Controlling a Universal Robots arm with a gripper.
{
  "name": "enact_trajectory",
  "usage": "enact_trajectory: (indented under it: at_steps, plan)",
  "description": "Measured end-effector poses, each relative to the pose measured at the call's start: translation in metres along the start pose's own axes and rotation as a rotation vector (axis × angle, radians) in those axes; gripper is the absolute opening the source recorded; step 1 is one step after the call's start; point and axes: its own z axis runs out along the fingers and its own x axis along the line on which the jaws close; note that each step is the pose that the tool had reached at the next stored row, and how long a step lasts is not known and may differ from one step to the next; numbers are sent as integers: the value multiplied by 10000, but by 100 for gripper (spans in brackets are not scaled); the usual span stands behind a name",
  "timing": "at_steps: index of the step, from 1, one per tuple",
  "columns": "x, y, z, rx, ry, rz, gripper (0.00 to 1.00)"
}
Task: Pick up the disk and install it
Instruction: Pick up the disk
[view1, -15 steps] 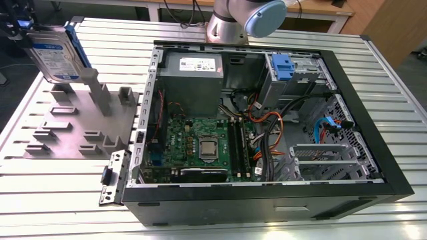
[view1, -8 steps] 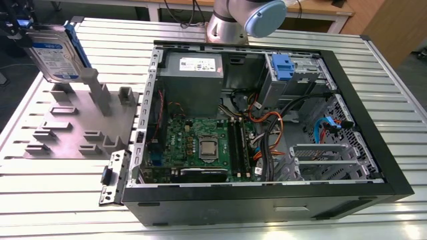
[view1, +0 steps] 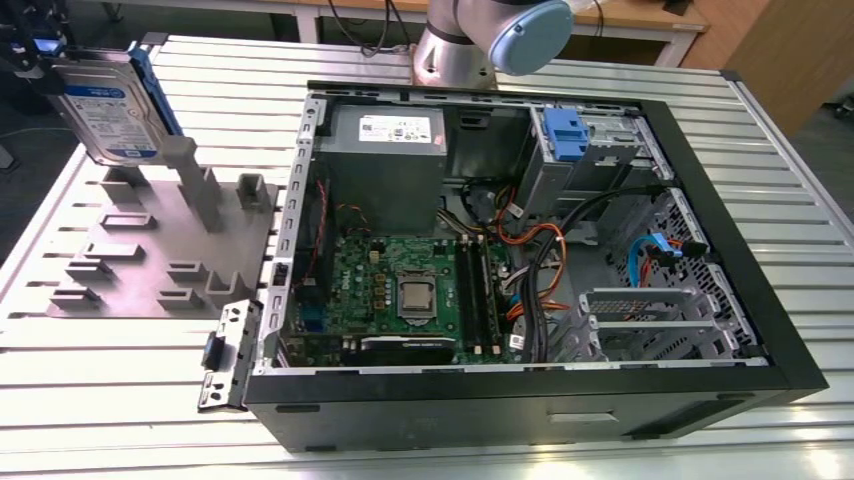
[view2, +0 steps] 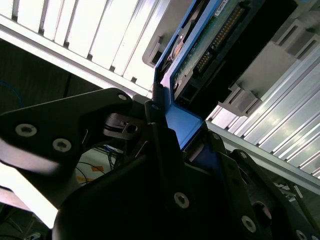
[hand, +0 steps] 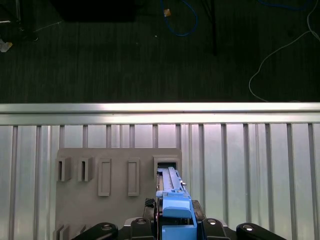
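The disk (view1: 114, 110) is a silver drive with a white-and-blue label in a blue carrier. It hangs upright at the exterior view's far left, over the tall posts of the grey holder block (view1: 147, 250). My gripper (view1: 54, 58) is shut on its upper end. In the second wrist view the fingers (view2: 165, 135) clamp the blue carrier, and the disk's green board (view2: 210, 40) points away. In the first wrist view the disk (hand: 170, 182) stands edge-on over a slot of the holder block (hand: 120, 200). Whether it still touches the slot I cannot tell.
The open computer case (view1: 534, 250) lies on the slatted metal table (view1: 801, 200), to the exterior view's right of the holder. Inside it are a grey power supply (view1: 387, 150), a motherboard (view1: 400, 290), loose cables (view1: 534, 260) and a fixed blue caddy (view1: 566, 135). The arm's base (view1: 481, 40) stands behind the case.
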Motion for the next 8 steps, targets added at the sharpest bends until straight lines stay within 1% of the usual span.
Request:
enact_trajectory:
  at_steps: [2,6,8]
  plan:
    - [0,0,-3,-1,1,0,36]
    - [-2,2,-39,-1,1,0,36]
    - [-2,2,-41,3,-1,0,36]
